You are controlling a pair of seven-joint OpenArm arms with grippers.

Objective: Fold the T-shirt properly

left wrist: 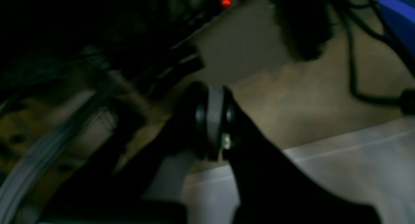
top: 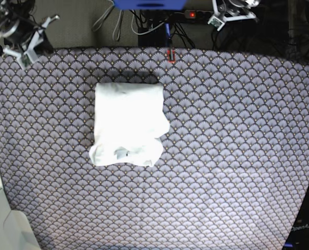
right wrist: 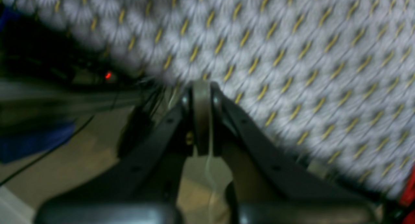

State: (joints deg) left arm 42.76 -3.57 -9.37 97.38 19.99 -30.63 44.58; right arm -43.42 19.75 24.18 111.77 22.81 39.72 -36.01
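The T-shirt lies folded into a compact white rectangle on the patterned tablecloth, left of the middle, with a rumpled lower edge. My right gripper hangs over the table's far left corner, well away from the shirt. The right wrist view shows that gripper shut, its jaws pressed together on nothing. Beyond the far edge at the upper right, my left gripper is also off the cloth. Seen in the left wrist view, the left gripper is shut and empty. The shirt shows in neither wrist view.
A power strip with a red light and dark cables lie behind the table's far edge. A small red clip sits on that edge. A pale bin or ledge stands at the lower left.
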